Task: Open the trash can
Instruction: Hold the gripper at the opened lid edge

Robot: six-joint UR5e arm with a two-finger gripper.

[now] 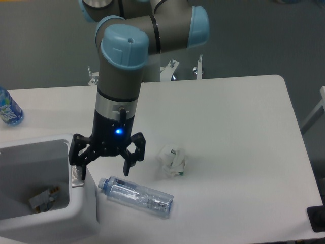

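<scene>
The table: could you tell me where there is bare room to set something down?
The table is bare across its right half, beyond the crumpled wrapper, and along the far edge between the blue bottle and the arm. It is crowded front-left: the open trash can, the gripper at its rim and the clear bottle sit close together.

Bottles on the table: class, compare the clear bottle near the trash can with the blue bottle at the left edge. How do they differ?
The clear bottle lies on its side in full view; the blue bottle is cut off by the frame edge. The clear one is colourless, the other blue-tinted. The clear one lies below the claw, the blue one far from it. Both rest on the white table.
</scene>
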